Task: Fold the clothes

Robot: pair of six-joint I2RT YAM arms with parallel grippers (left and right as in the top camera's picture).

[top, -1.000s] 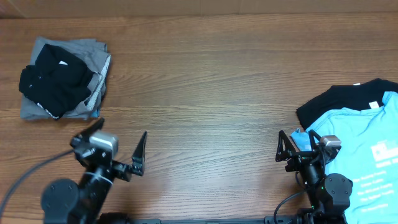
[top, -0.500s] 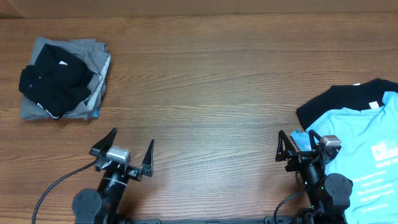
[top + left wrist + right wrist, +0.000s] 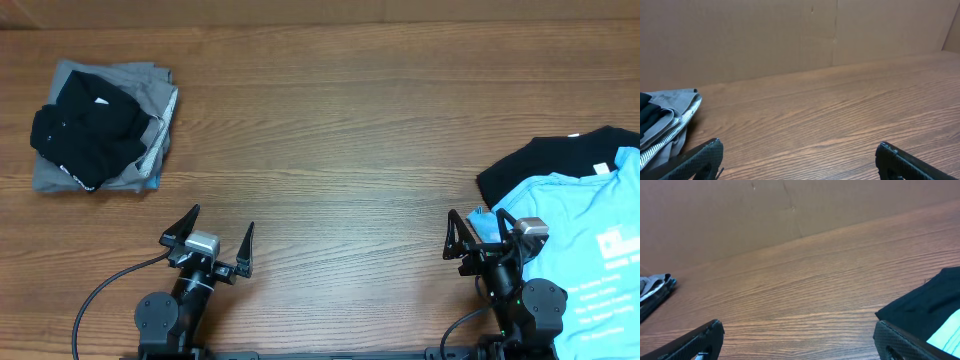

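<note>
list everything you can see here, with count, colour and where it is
black garment: 1, black, on top of the pile at the table's far left
grey garment: at least 1, grey, under the black one in that pile
light blue T-shirt: 1, light blue with white print, spread at the right edge, partly out of view
black T-shirt: 1, black, spread under the light blue one
table: 1, brown wood grain, under everything
wall: 1, plain brown, behind the table
cable: 1, black, by the left arm's base
left gripper: 1, black, open and empty, near edge, left of centre
right gripper: 1, black, open and empty, near edge, beside the light blue T-shirt
</note>
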